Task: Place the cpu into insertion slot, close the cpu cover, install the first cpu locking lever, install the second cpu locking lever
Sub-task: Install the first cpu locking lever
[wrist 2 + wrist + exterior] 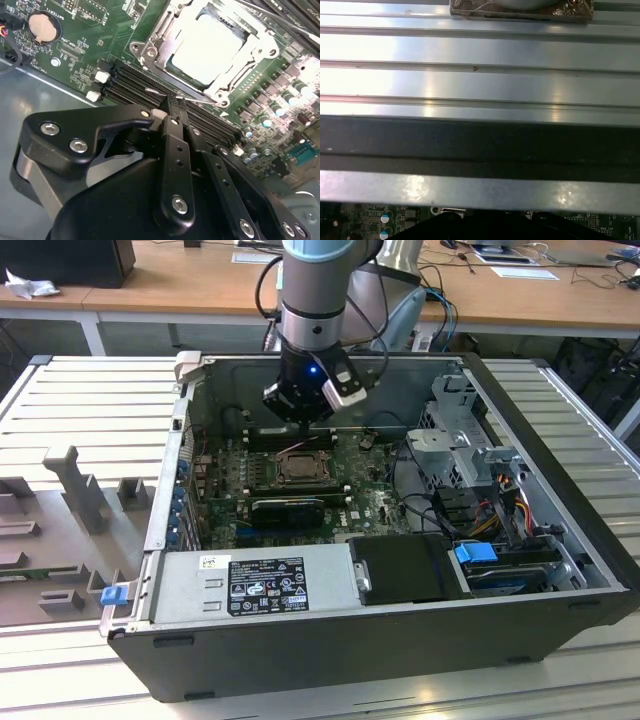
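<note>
Inside the open computer case, the insertion slot (pixel 299 468) sits on the green board. In the second wrist view the cpu (pixel 210 42) lies flat in the slot, its pale face bright. The cpu cover (pixel 150 52) is folded down around it as a silvery frame. A thin wire locking lever (pixel 205 100) runs along the socket's near edge. My gripper (pixel 173 102) is shut, and its tips are right at that lever wire; I cannot tell whether they touch it. In the exterior view the gripper (pixel 303 423) hangs just behind the socket.
Black memory slots (pixel 130 82) lie between the gripper and the socket, with a coin battery (pixel 41 26) off to one side. The power supply (pixel 250 585) and a drive cage (pixel 460 440) crowd the case. The case wall (pixel 480 140) and ribbed table (pixel 480 50) appear in the first wrist view.
</note>
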You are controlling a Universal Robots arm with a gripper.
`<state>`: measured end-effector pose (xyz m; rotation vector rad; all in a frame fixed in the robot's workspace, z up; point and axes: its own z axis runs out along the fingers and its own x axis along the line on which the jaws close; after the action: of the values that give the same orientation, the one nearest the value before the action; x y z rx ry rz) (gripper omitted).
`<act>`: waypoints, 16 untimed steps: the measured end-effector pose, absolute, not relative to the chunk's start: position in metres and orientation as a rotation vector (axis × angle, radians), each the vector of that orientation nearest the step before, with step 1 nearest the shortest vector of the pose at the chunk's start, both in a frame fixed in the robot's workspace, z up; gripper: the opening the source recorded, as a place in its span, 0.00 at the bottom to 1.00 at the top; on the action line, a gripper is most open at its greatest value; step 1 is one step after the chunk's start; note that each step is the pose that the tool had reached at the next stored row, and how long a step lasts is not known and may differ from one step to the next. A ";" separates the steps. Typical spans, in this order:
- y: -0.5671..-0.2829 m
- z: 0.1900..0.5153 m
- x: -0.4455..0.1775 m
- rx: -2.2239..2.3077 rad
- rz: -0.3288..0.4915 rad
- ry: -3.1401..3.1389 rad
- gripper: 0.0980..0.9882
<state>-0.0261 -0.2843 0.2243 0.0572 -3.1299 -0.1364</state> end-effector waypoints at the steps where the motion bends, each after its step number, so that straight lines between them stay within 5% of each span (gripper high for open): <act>1: -0.284 0.223 -0.025 0.057 -0.137 -3.130 0.01; 16: -0.284 0.207 -0.016 0.064 -0.135 -3.136 0.01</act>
<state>-0.0161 -0.2836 0.2066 0.0636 -3.1360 -0.1349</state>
